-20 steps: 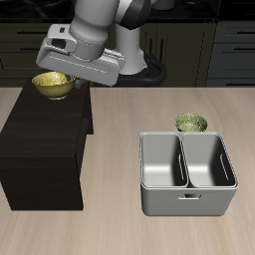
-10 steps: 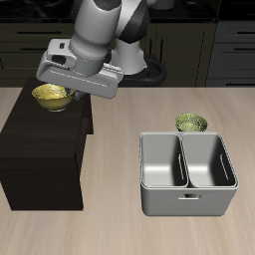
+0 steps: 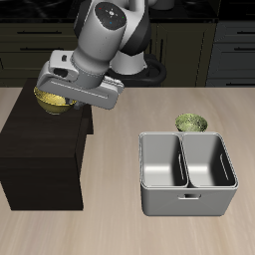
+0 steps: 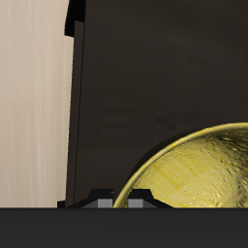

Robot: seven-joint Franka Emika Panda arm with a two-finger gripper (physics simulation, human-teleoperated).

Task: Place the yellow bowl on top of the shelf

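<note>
The yellow bowl (image 3: 54, 102) is golden with a mottled inside. It hangs just over the back part of the flat top of the dark brown shelf (image 3: 40, 149). My gripper (image 3: 62, 98) is shut on the bowl's rim, and the hand hides much of the bowl in the exterior view. In the wrist view the yellow bowl (image 4: 199, 174) fills one side, with the shelf's dark top (image 4: 145, 87) right beneath it. I cannot tell whether the bowl touches the shelf.
An olive-green bowl (image 3: 191, 124) sits on the table behind a grey metal two-compartment bin (image 3: 187, 174). The bin stands beside the shelf, nearer the table's front edge. Light wooden table (image 4: 34, 107) shows past the shelf's edge.
My gripper has carried the yellow bowl downward, closer to the shelf's top. The green bowl and the bin have not moved.
</note>
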